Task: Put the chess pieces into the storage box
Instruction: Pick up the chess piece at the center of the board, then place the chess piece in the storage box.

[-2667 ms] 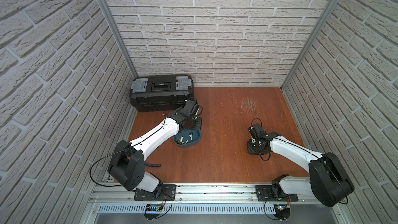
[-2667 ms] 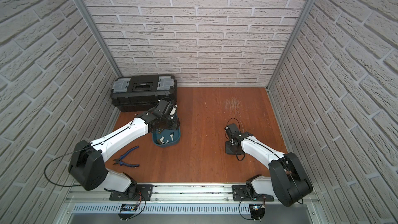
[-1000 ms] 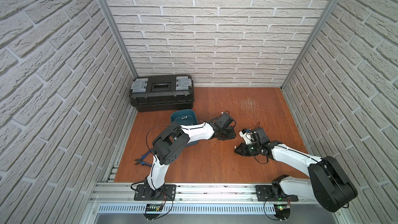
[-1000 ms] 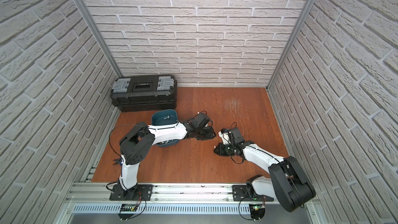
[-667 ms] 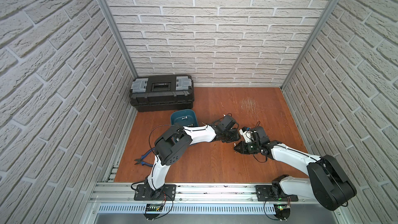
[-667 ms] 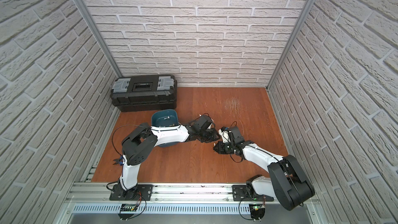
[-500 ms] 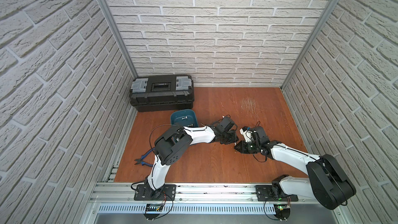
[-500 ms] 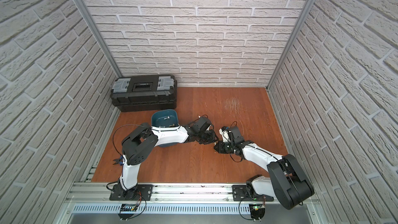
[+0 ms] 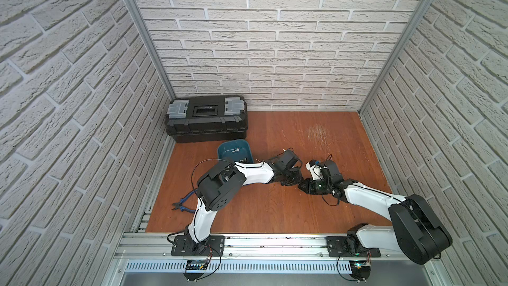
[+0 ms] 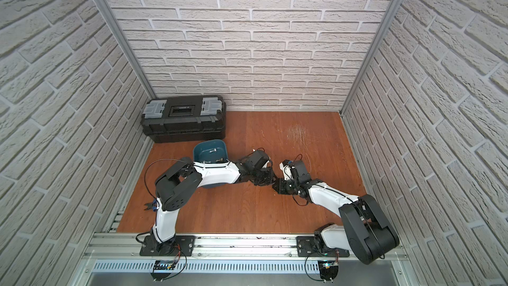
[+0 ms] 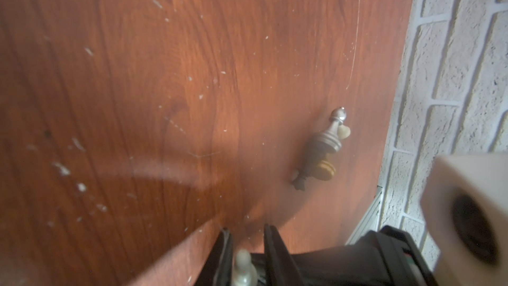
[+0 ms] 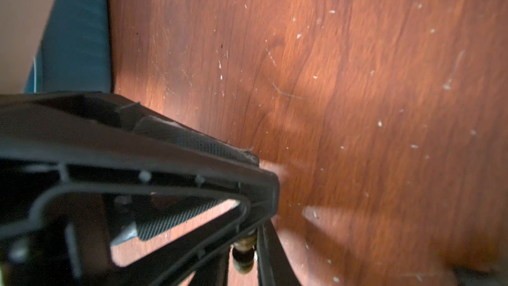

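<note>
L pincer (image 9: pixel 294 181) & R pincer (image 9: pixel 304 186) sit tip to tip mid-desk (image 9: pixel 275 210). They're near touching, maybe in contact; top views can't settle it.

L: jaws drawn in on a pale grey piece (image 11: pixel 243 269). Looks pinched, tho the wrist view is blurred there. R: jaws pressed onto a dark brown piece (image 12: pixel 243 255). Can't tell if it's lifted or resting on the desk.

The storage box (image 9: pixel 225 147) is behind the L pincer, back along its own forearm, which crosses the box's near part. For the R pincer it lies beyond the L pincer. At least 2 pieces are in it. Three more lie out ahead of the L tips, near the wall's foot, bunched & touching: a silver piece (image 11: pixel 331 136), a dark piece (image 11: pixel 306 169) and a tan piece (image 11: pixel 325 171).

Risks, as I judge them:
- Pincers this close: any sideways move by either could knock the other's fingers & pop a piece loose. Both pieces are small, so the grip margin is thin.
- L grip may not be fully seated; a quick lift could drop the piece, which would then prob. roll.
- L forearm over the box: a low swing back could shove or tip it & spill what's inside.
- R's way to the box is blocked by L, so L should clear first.
- Grabbing one piece from the bunch will likely nudge the others toward the wall.
</note>
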Motion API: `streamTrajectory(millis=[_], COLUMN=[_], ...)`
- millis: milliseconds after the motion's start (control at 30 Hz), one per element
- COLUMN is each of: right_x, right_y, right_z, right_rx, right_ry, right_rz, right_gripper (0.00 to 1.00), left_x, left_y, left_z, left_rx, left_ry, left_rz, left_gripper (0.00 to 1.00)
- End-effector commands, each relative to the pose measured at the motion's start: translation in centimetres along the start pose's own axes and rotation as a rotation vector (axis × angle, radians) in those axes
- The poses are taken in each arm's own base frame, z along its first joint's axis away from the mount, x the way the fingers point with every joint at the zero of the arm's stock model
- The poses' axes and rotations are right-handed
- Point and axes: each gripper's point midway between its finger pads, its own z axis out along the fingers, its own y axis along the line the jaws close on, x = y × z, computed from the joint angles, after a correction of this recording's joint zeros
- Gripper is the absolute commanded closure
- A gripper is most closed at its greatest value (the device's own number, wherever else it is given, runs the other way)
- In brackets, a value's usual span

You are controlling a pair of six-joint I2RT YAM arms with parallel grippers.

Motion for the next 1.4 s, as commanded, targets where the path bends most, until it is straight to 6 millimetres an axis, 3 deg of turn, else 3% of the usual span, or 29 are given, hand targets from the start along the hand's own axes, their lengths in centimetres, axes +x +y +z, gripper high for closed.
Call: streamTrajectory(millis=[0, 433, 667, 867, 1033, 1167, 1367], right_x=[-1.1, -0.9, 1.1, 1.0, 0.9, 0.7, 0.0], right_y=[0.5, 0.1, -1.9, -2.6, -2.6, -2.6, -2.3], right_z=[-0.1, -0.1, -0.3, -0.4, -0.6, -0.9, -2.1], right_rx=[-0.014, 0.008, 0.114, 0.157, 0.171, 0.179, 0.199], right_ry=[-0.039, -0.033, 0.050, 0.054, 0.054, 0.048, 0.027], right_rz=[-0.010, -0.001, 0.042, 0.062, 0.063, 0.067, 0.044], right_gripper=[0.97, 0.97, 0.97, 0.89, 0.71, 0.61, 0.59], left_x=[-0.6, -0.7, -2.9, -4.3, -5.6, -6.9, -8.5], left_y=[-1.7, -0.2, 0.6, 1.7, 2.3, 2.9, 7.2], left_z=[-1.2, -1.4, -3.7, -5.5, -8.7, -12.6, -20.5], left_rx=[0.057, 0.037, 0.001, -0.047, -0.082, -0.138, -0.317], left_ry=[-0.022, -0.036, -0.099, -0.137, -0.187, -0.246, -0.357], left_rz=[0.018, 0.001, 0.014, 0.028, 0.046, 0.086, 0.103], left_gripper=[0.79, 0.96, 0.97, 0.98, 0.98, 0.98, 0.97])
